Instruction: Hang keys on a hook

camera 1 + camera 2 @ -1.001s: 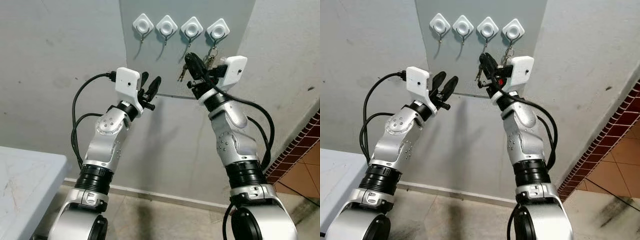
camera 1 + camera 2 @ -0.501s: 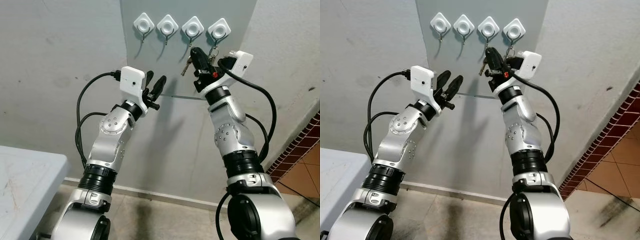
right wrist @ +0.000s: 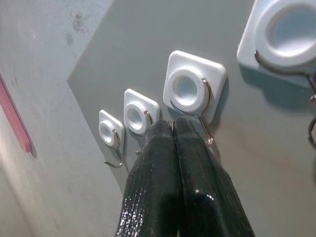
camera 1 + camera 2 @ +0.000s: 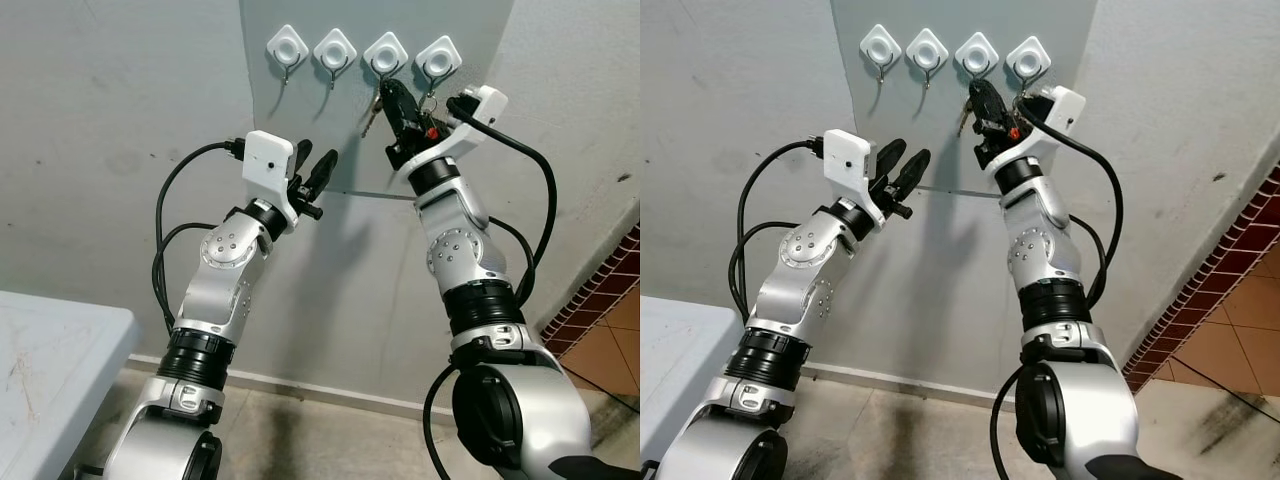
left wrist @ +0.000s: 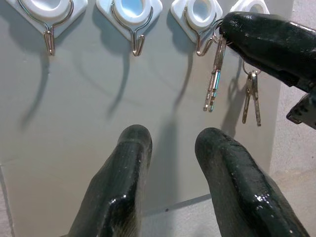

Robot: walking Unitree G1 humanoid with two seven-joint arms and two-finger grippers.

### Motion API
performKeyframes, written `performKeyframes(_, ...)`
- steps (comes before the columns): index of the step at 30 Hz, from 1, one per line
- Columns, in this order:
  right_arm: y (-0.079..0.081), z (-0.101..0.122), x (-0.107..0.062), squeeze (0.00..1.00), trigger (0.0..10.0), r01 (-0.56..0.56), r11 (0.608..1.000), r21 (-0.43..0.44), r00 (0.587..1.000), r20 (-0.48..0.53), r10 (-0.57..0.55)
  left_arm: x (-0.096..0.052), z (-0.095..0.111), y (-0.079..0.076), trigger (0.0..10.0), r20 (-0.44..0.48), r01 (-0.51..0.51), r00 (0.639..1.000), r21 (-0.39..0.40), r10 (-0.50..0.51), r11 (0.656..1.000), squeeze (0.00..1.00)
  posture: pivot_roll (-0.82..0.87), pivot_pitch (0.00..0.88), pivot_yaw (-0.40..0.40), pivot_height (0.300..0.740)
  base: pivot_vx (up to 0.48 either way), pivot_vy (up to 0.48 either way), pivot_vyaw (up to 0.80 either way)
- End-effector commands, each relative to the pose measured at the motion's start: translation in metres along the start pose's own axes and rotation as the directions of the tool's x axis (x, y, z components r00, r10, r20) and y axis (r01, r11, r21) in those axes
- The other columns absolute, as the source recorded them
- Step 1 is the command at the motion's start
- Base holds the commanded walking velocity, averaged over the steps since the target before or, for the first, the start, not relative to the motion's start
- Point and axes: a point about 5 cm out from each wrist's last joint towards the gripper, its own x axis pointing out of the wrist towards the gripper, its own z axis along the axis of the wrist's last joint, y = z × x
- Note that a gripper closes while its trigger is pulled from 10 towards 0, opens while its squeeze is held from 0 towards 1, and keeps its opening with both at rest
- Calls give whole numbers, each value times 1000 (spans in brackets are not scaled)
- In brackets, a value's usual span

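Observation:
Four white diamond-shaped hooks sit in a row on a grey panel [image 4: 300, 110]. My right gripper [image 4: 386, 90] is raised to the third hook [image 4: 385, 52] and is shut on the ring of a bunch of keys [image 5: 213, 79], which dangles from its fingertips just beside that hook's wire. In the right wrist view the closed fingertips [image 3: 173, 124] sit right under the third hook [image 3: 195, 88]. Another set of keys [image 5: 252, 98] hangs from the fourth hook [image 4: 437, 58]. My left gripper [image 4: 312, 165] is held open below the second hook [image 4: 335, 47], with nothing in it.
The two left hooks [image 4: 287, 47] are bare. A grey tabletop corner [image 4: 50, 370] is at the lower left. A red-brown tiled wall [image 4: 600, 300] runs along the right. Black cables [image 4: 535, 200] loop off both wrists.
My right gripper has climbed up slightly with the keys, from below the third hook towards it. The left arm has risen slightly.

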Motion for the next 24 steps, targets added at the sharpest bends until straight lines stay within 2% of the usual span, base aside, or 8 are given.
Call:
performKeyframes(1, 6, 4, 7, 0, 10000, -25, 1000, 13, 1000, 12, 24, 4, 9, -3, 10000, 23, 18, 1000, 17, -19, 1000, 0, 57, 0, 4, 740, 0, 0, 0)
performKeyframes(13, 4, 4, 15, 0, 10000, 12, 996, 86, 1000, 5, -13, 3, 9, -3, 10000, 22, 16, 1000, 16, -16, 1000, 0, 61, 0, 1, 740, 0, 0, 0)
performKeyframes(21, 2, 3, 17, 0, 10000, 56, 993, 100, 998, -16, -54, 3, 9, -3, 10000, 23, 14, 1000, 15, -14, 1000, 0, 62, 0, 1, 740, 0, 0, 0)
performKeyframes(24, -2, 1, 17, 0, 10000, 87, 986, 146, 996, -21, -85, 3, 9, -3, 10000, 22, 13, 1000, 13, -13, 1000, 0, 62, 0, 1, 740, 0, 0, 0)
